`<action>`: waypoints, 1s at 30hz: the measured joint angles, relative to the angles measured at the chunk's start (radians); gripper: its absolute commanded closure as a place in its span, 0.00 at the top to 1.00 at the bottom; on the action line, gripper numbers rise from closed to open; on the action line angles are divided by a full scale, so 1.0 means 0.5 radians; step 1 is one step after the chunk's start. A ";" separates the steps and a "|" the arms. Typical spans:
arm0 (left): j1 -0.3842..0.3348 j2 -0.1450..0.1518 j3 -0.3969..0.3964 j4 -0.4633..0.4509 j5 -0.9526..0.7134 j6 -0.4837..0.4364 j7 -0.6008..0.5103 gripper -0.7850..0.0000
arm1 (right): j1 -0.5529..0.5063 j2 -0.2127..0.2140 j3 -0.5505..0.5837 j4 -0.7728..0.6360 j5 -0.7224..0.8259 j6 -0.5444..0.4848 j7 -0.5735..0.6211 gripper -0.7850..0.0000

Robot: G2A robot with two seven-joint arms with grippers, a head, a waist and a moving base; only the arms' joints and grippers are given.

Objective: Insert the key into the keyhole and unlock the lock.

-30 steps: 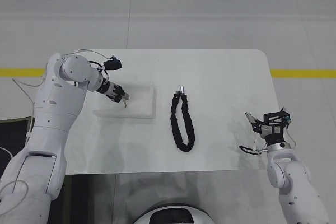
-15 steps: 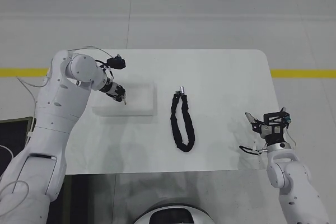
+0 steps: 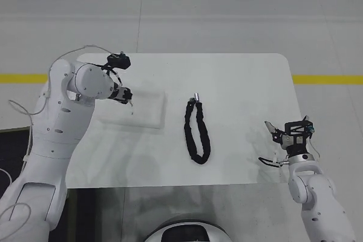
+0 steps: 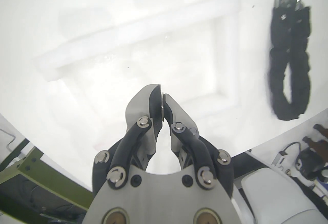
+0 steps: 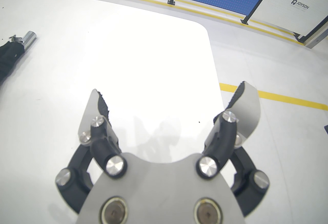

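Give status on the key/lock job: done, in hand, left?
Done: key looks grasped, a thin metal piece pinched by the left gripper, fingers shut. In hand: it's over the white tray, apart from the lock mid-table. Left: carry, insert, turn. The right gripper is open.

My left fingers (image 4: 153,107) hide all but a thin edge of the silver metal key (image 4: 163,104); the right wrist view's border cuts the black fabric-sleeved chain lock (image 5: 7,56).

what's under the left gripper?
The white tray lies below the left gripper, which pinches a thin metal piece, likely the key. The gripper hides the spot directly beneath.
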 measured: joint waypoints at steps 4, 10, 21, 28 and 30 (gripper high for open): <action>0.161 0.015 -0.359 -0.011 -0.533 0.055 0.279 0.00 | 0.000 0.000 0.000 0.000 0.000 0.000 0.000 1.00; 0.375 0.022 -0.797 0.247 -1.539 -0.173 0.473 0.00 | 0.000 0.000 0.000 0.000 0.000 0.000 0.000 1.00; 0.477 0.025 -0.869 0.435 -1.995 -0.386 0.495 0.00 | 0.000 0.000 0.000 0.000 0.000 0.000 0.000 1.00; 0.477 0.025 -0.869 0.435 -1.995 -0.386 0.496 0.00 | 0.015 -0.006 -0.043 -0.115 0.092 -0.072 0.114 1.00; 0.477 0.025 -0.869 0.435 -1.995 -0.386 0.496 0.00 | 0.091 -0.013 -0.122 -0.271 0.256 -0.163 0.348 1.00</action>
